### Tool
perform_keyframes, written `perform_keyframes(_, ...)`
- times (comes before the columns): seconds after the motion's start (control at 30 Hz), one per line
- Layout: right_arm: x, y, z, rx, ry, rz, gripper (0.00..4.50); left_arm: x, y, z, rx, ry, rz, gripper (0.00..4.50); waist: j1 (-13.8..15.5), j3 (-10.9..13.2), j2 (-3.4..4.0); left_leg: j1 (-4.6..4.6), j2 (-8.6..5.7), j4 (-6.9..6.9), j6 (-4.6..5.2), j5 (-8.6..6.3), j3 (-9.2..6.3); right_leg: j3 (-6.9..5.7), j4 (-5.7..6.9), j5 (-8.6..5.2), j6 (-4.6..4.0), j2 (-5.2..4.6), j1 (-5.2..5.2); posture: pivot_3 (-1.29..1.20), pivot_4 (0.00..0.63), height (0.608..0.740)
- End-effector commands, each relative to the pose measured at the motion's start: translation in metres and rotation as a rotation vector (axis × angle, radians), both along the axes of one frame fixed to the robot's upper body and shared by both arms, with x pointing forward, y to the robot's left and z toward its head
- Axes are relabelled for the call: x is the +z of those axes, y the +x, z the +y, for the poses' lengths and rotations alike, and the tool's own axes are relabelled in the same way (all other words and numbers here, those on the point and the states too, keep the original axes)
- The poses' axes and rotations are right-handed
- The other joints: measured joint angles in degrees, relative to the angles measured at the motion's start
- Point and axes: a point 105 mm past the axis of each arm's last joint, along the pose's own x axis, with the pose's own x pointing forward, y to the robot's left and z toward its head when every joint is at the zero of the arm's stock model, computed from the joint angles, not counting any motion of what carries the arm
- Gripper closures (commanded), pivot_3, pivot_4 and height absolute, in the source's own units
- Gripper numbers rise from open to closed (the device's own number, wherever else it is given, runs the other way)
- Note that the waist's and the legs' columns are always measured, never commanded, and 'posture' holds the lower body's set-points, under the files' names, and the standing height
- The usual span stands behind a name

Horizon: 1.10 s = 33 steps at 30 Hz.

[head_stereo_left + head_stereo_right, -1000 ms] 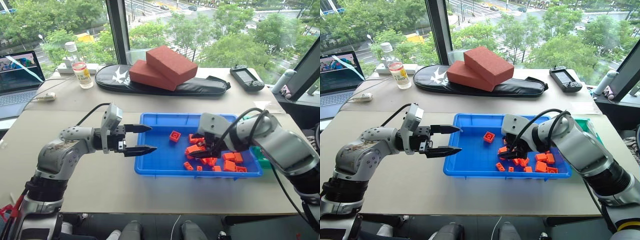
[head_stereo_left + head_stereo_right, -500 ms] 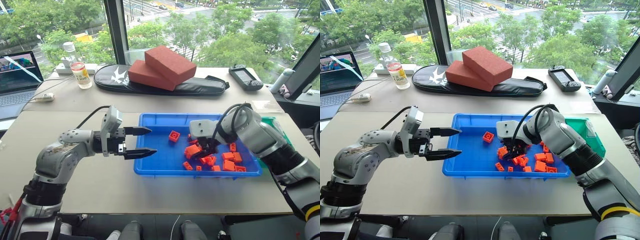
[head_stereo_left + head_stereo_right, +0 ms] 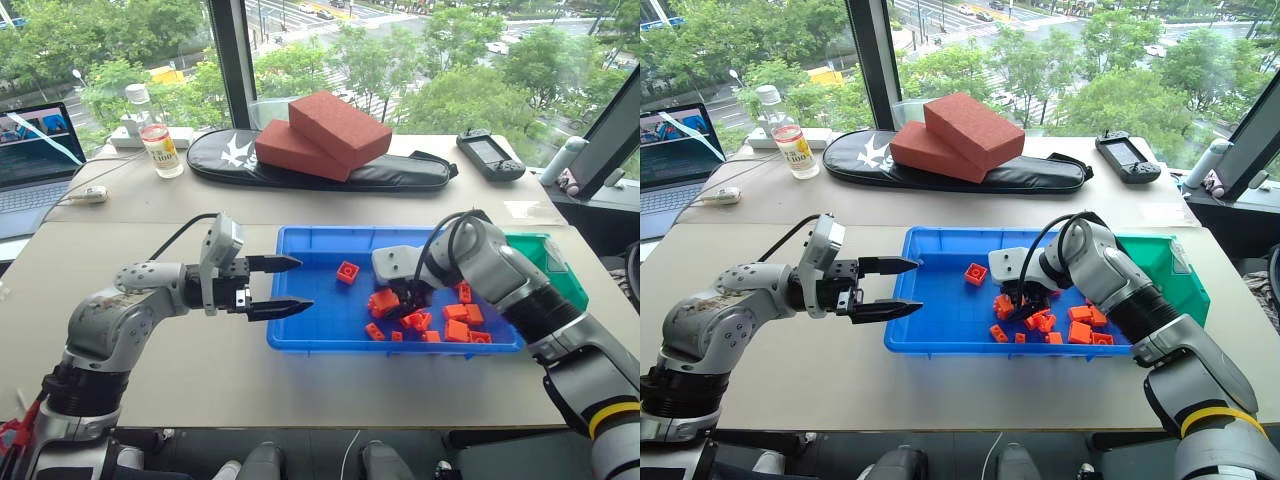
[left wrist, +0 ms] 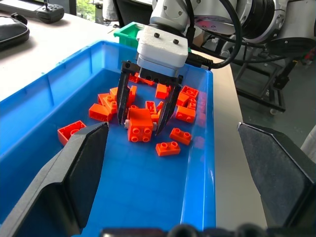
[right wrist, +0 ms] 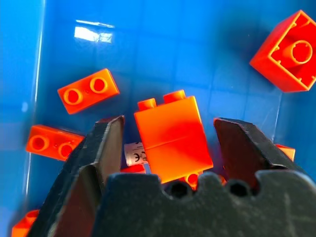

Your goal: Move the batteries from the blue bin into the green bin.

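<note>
Sorting is at the pick stage. One battery is seen in the right wrist view as a short silvery-white end, lying on the floor of the blue bin and tucked under a large orange brick; the rest of its length is hidden. Other orange bricks are scattered across the right half of that bin, so a clean approach is obstructed, and no further batteries can be made out.

The right tool is lowered into the bin at centre frame of the head views, pointed steeply down. Its fingers stand apart, straddling both the large brick and the battery end. Nothing is clamped. It is judged that the brick is straddled because it covers the target; a closing grip here would likely take the brick, not the battery.

The green bin is set at the right of the frame, against the blue bin's far right end and behind the right forearm, so a short carry is judged sufficient once a battery is held. Its contents cannot be seen.

The left tool is held level above the counter at centre left, pointing toward the blue bin's left rim, with its tips spread and nothing between them. It is judged to be parked clear, serving as a viewing post.
</note>
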Motion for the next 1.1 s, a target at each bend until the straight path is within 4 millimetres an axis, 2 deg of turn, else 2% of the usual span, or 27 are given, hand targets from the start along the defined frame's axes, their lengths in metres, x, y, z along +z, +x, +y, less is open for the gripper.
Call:
perform_keyframes(0.03, 0.016, -0.001, 0.001, 0.015, 0.028, -0.033, 3.02, 0.01, -0.002, 0.0, -0.013, -0.01, -0.04, 0.0, 0.0, 0.0, 0.0, 0.0, 0.0, 0.0, 0.0, 0.0, 0.0, 0.0, 0.0, 0.0, 0.0, 0.0, 0.0, 0.0, 0.15, 0.74)
perform_keyframes(0.2, 0.02, -0.002, 0.003, 0.006, 0.047, -0.03, 3.04, 0.01, -0.002, -0.001, -0.017, -0.009, -0.041, 0.0, 0.0, 0.0, 0.0, 0.0, 0.0, 0.0, 0.0, 0.0, 0.0, 0.0, 0.0, 0.0, 0.0, 0.0, 0.0, 0.0, 0.15, 0.74)
perform_keyframes(0.3, 0.031, -0.003, 0.01, 0.002, 0.105, -0.032, 3.04, 0.01, -0.002, -0.001, -0.017, -0.009, -0.041, 0.0, 0.0, 0.0, 0.0, 0.0, 0.0, 0.0, 0.0, 0.0, 0.0, 0.0, 0.0, 0.0, 0.0, 0.0, 0.0, 0.0, 0.15, 0.74)
perform_keyframes(0.4, 0.047, -0.001, 0.025, -0.008, 0.204, -0.057, 3.04, 0.01, -0.002, -0.001, -0.017, -0.008, -0.042, 0.0, 0.0, 0.0, 0.0, 0.0, 0.0, 0.0, 0.0, 0.0, -0.01, 0.0, 0.01, 0.0, 0.0, 0.0, 0.0, 0.0, 0.15, 0.74)
perform_keyframes(0.5, 0.056, 0.012, 0.044, -0.079, 0.304, -0.099, 3.04, 0.01, -0.001, 0.0, -0.015, -0.007, -0.042, 0.0, -0.4, 0.0, 0.0, 0.01, 0.01, -0.02, 0.0, 0.0, -0.03, 0.0, 0.03, 0.0, 0.0, 0.03, -0.01, 0.0, 0.15, 0.74)
perform_keyframes(0.6, 0.051, 0.032, 0.059, -0.209, 0.37, -0.152, 3.04, 0.01, -0.001, 0.0, -0.015, -0.006, -0.044, 0.0, -0.4, 0.0, 0.0, 0.03, 0.01, -0.04, -0.01, 0.01, -0.08, -0.01, 0.09, 0.0, -0.01, 0.06, -0.03, 0.0, 0.15, 0.74)
perform_keyframes(0.8, 0.041, 0.039, 0.068, -0.283, 0.398, -0.191, 3.04, 0.01, -0.001, 0.0, -0.014, -0.004, -0.046, 0.0, 0.2, 0.0, 0.01, 0.0, -0.07, -0.04, -0.08, 0.02, -0.05, -0.03, 0.09, 0.01, -0.01, -0.07, -0.02, 0.0, 0.15, 0.74)
perform_keyframes(0.83, 0.04, 0.04, 0.069, -0.285, 0.4, -0.195, 2.24, 0.01, -0.001, 0.0, -0.014, -0.003, -0.046, 0.0, 0.2, 0.0, 0.01, 0.01, -0.07, -0.04, -0.08, 0.02, -0.04, -0.03, 0.09, 0.01, -0.01, -0.07, -0.02, 0.0, 0.15, 0.74)
perform_keyframes(0.9, 0.04, 0.037, 0.068, -0.292, 0.405, -0.18, 1.51, 0.01, -0.001, -0.001, -0.016, -0.003, -0.048, 0.0, 0.0, 0.0, 0.01, 0.01, -0.04, -0.04, -0.08, 0.02, -0.05, -0.04, 0.09, 0.01, -0.01, -0.03, -0.04, 0.0, 0.15, 0.74)
perform_keyframes(1.03, 0.065, 0.034, 0.054, -0.349, 0.484, -0.196, 0.17, 0.011, -0.001, -0.002, -0.019, -0.007, -0.051, 0.0, -0.1, 0.0, 0.02, 0.01, -0.04, -0.04, -0.08, 0.01, -0.06, -0.03, 0.1, 0.01, -0.01, -0.02, -0.03, 0.0, 0.15, 0.74)
perform_keyframes(1.1, 0.073, 0.028, 0.04, -0.382, 0.498, -0.208, 0.17, 0.01, -0.001, -0.002, -0.016, -0.005, -0.051, 0.0, 0.0, 0.0, 0.02, 0.0, -0.04, -0.05, -0.08, 0.01, -0.06, -0.03, 0.1, 0.01, -0.01, -0.02, -0.04, 0.0, 0.15, 0.74)
